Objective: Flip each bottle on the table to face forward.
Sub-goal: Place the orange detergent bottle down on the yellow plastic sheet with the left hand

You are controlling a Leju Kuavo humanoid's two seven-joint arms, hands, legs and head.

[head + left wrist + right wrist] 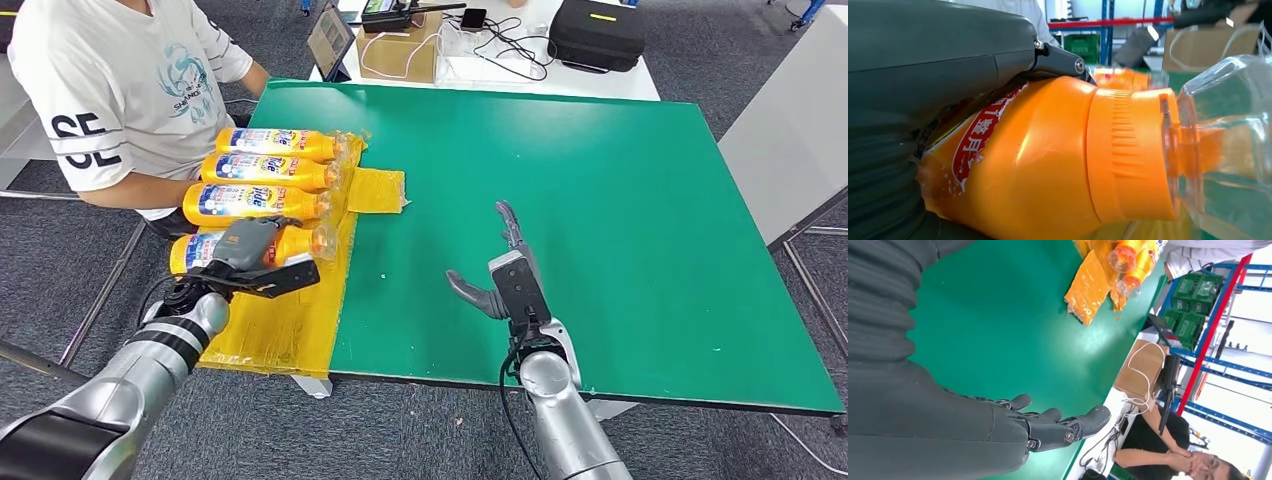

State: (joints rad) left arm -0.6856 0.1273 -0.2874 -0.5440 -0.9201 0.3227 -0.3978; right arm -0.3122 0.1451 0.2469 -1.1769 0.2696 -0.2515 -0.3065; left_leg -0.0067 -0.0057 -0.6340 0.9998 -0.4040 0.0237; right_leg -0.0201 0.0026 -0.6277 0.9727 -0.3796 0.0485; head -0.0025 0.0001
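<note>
A yellow plastic sheet (290, 320) covers the left edge of the green counter (600, 200), a person in a white T-shirt (120, 90) sits just beside that edge, and beyond the counter's far side a white table (620, 82) carries a cardboard box (400, 55), a black case (597, 32) and cables (505, 45).

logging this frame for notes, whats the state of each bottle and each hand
nearest bottle: on its side in the air above the yellow sheet, gripped by the left hand
other three bottles: lying on their sides in a row, labels up, untouched
left hand: closed around the nearest bottle
right hand: open, holding nothing, over the green table
</note>
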